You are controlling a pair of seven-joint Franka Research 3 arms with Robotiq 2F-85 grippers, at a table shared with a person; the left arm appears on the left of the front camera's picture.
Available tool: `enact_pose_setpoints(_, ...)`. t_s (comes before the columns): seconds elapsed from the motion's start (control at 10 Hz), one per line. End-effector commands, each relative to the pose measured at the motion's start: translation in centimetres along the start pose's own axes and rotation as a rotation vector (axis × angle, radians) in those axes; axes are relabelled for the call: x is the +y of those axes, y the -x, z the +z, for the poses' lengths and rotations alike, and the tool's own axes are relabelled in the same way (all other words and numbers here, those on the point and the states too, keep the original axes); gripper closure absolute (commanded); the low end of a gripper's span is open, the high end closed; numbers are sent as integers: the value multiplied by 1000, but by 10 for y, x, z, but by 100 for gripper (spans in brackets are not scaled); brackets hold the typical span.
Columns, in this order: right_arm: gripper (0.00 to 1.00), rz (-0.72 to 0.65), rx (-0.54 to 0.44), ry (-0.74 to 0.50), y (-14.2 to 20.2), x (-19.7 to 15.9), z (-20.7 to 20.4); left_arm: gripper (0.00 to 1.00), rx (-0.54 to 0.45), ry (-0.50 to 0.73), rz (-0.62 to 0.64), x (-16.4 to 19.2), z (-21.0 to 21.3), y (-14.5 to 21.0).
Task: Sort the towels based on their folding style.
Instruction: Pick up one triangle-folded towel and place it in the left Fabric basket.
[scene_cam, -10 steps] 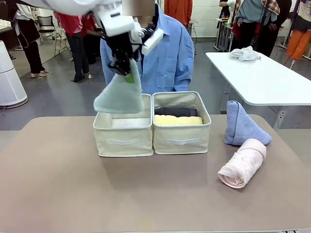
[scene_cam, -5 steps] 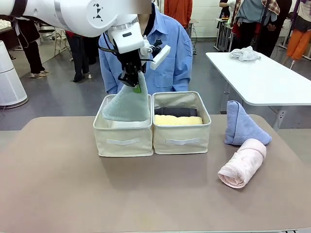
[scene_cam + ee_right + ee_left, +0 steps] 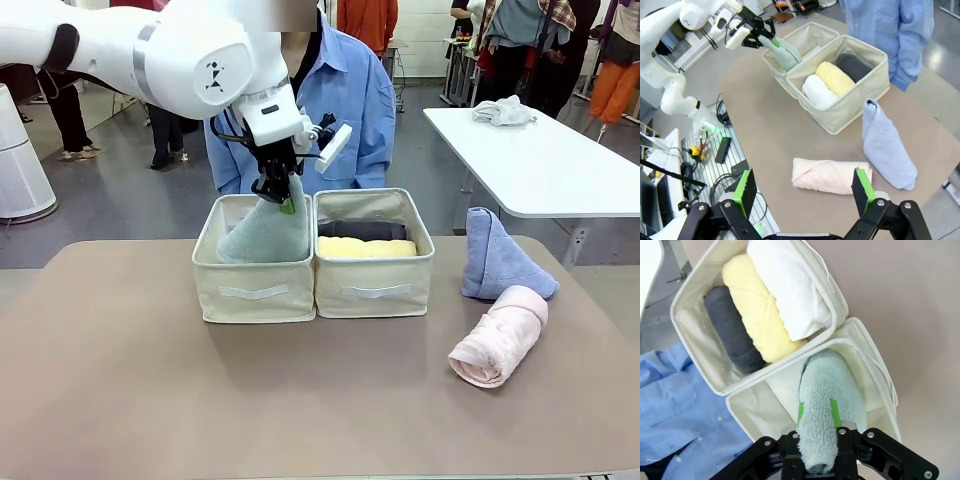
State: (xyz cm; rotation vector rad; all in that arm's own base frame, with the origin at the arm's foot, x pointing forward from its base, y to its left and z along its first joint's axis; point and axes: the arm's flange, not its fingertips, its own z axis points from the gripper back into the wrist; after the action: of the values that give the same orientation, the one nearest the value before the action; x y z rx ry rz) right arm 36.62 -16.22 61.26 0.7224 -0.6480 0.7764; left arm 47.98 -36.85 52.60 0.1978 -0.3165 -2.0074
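Lowering the pale green triangle towel [image 3: 262,235] into the left box [image 3: 255,290] is the step in hand, by our read. The left gripper [image 3: 284,198] is clamped on the towel's top tip, and in the wrist view the green pads [image 3: 800,413] pinch the terry on both sides. The wide base is already inside the box, but we cannot tell if it touches the floor.

To do it well, we judge the base should settle on the box floor before release. Stay clear of the wall shared with the right box [image 3: 375,290]. Then open fully and lift straight up, since terry may cling to the pads and tip the triangle over the rim.

Left arm pose: it comes in high from the left with the wrist bent steeply down. The fingers point down over the far right part of the left box, just in front of the person [image 3: 350,110].

The right gripper [image 3: 804,192] has its jaws spread wide with nothing between them, up above the table's right side.

The yellow roll [image 3: 365,247], dark grey roll [image 3: 362,230] and white roll [image 3: 787,285] lie in the right box. The blue triangle [image 3: 495,262] and pink roll [image 3: 498,340] sit on the table [image 3: 120,380] to the right, touching each other, not yet sorted.
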Motion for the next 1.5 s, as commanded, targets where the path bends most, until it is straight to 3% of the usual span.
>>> enact_pose_setpoints(0.0, 0, 11, -21, -14, 0, -1, 0, 81, 30, 20, 35, -4, -12, 1)
enact_pose_setpoints(0.5, 0, 11, -21, -14, 0, -1, 0, 81, 20, 112, 31, -20, -49, -1)
enact_pose_setpoints(0.6, 0, 11, -21, -14, 0, -1, 0, 49, 14, 111, 33, -20, -50, -2)
enact_pose_setpoints(0.8, 0, 11, -21, -14, 0, -1, 0, 0, 4, 119, 41, -19, -46, 0)
enact_pose_setpoints(1.2, 0, 11, -21, -14, 0, -1, 0, 0, -10, 133, 57, -19, -30, 2)
enact_pose_setpoints(1.4, 0, 11, -21, -14, 0, -1, 0, 0, -35, 98, 72, -27, 18, 13)
